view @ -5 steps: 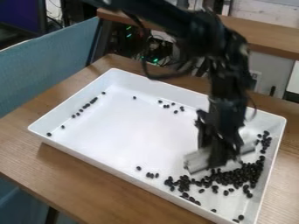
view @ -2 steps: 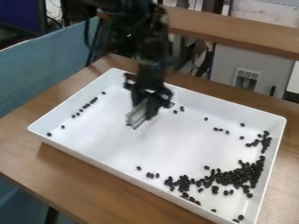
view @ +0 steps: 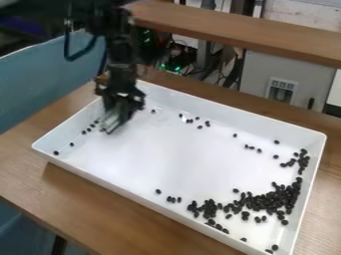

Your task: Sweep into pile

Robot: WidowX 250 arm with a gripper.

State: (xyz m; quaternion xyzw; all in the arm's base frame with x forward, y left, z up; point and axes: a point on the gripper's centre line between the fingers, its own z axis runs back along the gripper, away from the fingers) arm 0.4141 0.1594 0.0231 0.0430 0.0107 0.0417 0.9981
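Note:
The gripper (view: 121, 105) hangs over the left back corner of the white tray (view: 166, 164). It holds a pale grey sweeping piece (view: 114, 119) low by the tray floor, beside the short row of beans (view: 85, 132) along the left wall. The main pile of black beans (view: 269, 200) lies in the tray's right front part and runs up the right wall. Small groups are scattered near the back wall (view: 197, 121), right of the middle (view: 252, 148) and by the front wall (view: 174, 199). Part of the left row is hidden behind the gripper and its piece.
The tray stands on a brown wooden table (view: 86, 199), its raised rim all around. A blue fabric panel (view: 40, 84) rises at the left. Behind the table are a wooden shelf (view: 253, 35), cables and a grey cabinet (view: 303, 74).
The gripper and its grey piece have moved left across the tray, from above the pile to the left back corner. Several beans that were behind it at right of the middle now show.

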